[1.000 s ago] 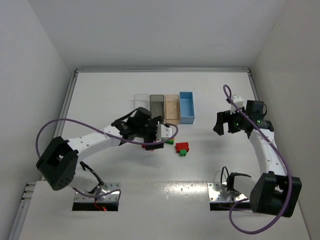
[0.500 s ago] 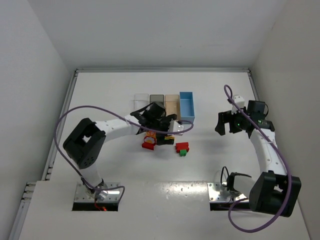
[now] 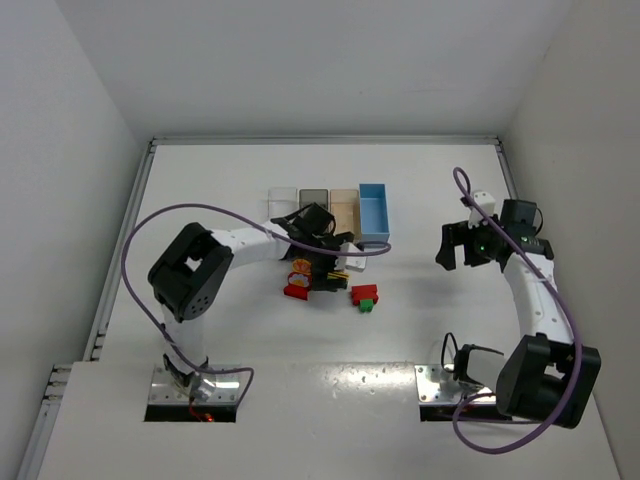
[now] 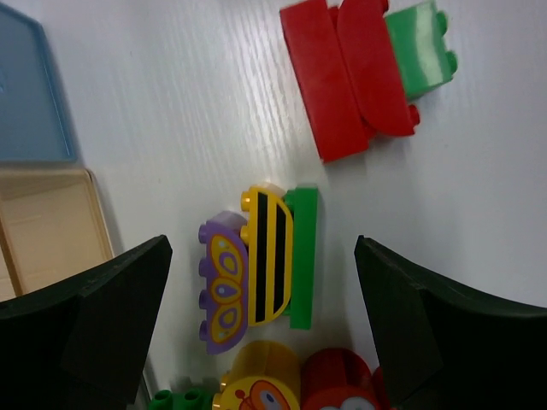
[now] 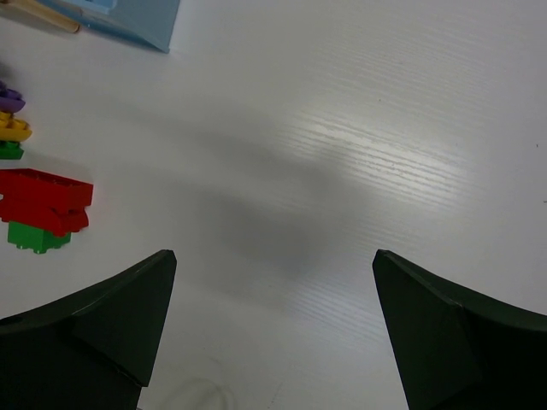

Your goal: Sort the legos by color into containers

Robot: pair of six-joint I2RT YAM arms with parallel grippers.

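left gripper (image 4: 261,248): open wide, holds nothing, above yellow lego (image 4: 267,256) | right gripper (image 5: 273,256): open wide, holds nothing, over table (image 5: 359,128) | legos (image 3: 364,293): lie on table, close in front of bins (image 3: 373,241)

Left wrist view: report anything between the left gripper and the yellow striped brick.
Nothing visible. The yellow black-striped plastic brick lies uncovered below the open left gripper, a purple brick and green plate flanking it.

The counter (image 3: 430,190) is lit brightly and evenly from above; in the right wrist view a streaky glare is caught well right of the red brick (image 5: 43,201), with a soft grey shadow between; the dark fingers (image 5: 85,333) are rendered soft-edged.
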